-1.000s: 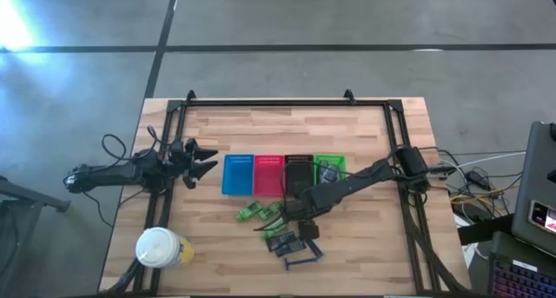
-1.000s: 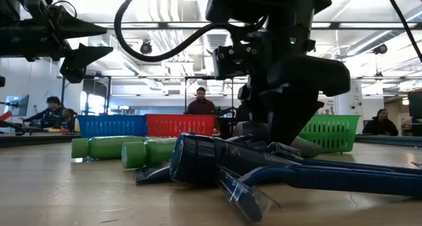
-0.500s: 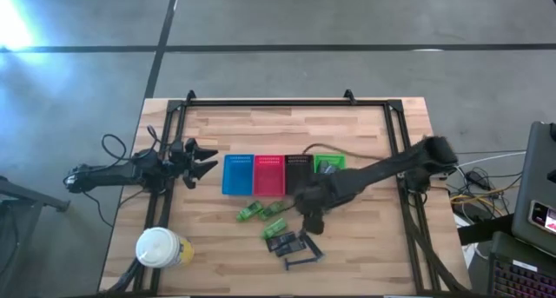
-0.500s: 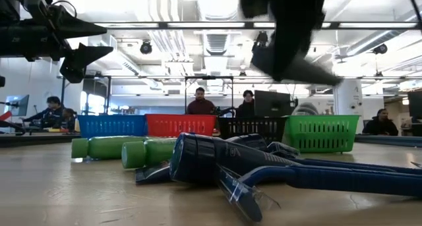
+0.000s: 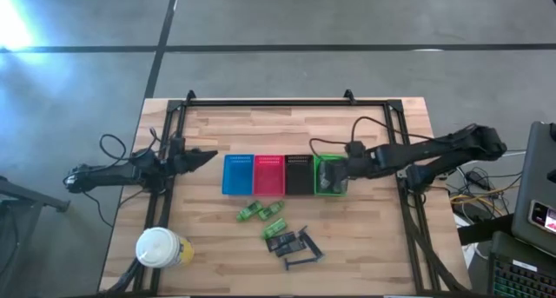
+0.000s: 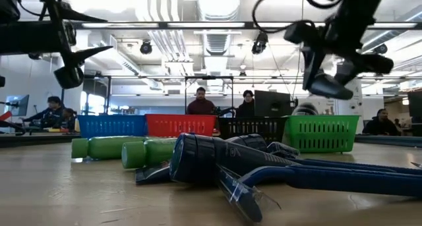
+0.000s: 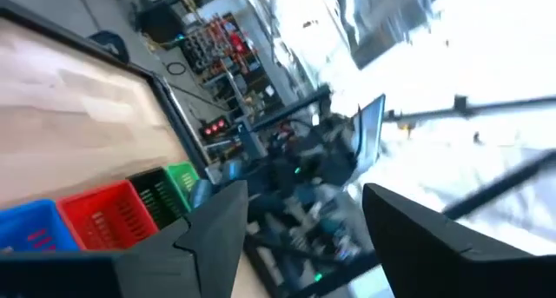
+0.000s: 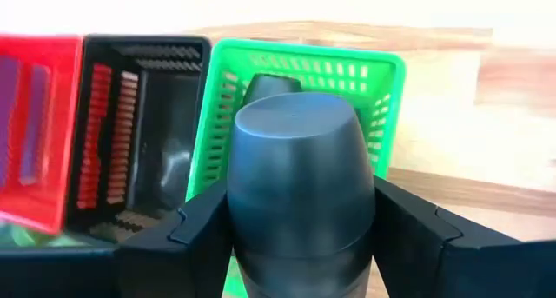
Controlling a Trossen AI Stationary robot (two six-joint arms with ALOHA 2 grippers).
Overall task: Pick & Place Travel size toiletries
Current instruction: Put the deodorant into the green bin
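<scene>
Since the earlier frame the right arm has swung away from the pile of toiletries and now reaches in from the right edge of the worktop, while the left gripper has turned at its post.

At the far left, the left gripper hangs over the worktop's left side, left of the blue basket; its fingers stand apart with nothing between them. The yellow cup sits near the left front corner.

Next come the red basket and black basket in the same row. In front of them lie the green bottles, then the dark packets and a blue razor, all loose on the wood. In the low view the razor fills the foreground, its far end cut off by the frame.

On the right, the right gripper is above the green basket, clamped on a grey tube. The tube's lower end is cut off in the wrist view. A second grey tube lies in the basket, mostly hidden behind the held one.
</scene>
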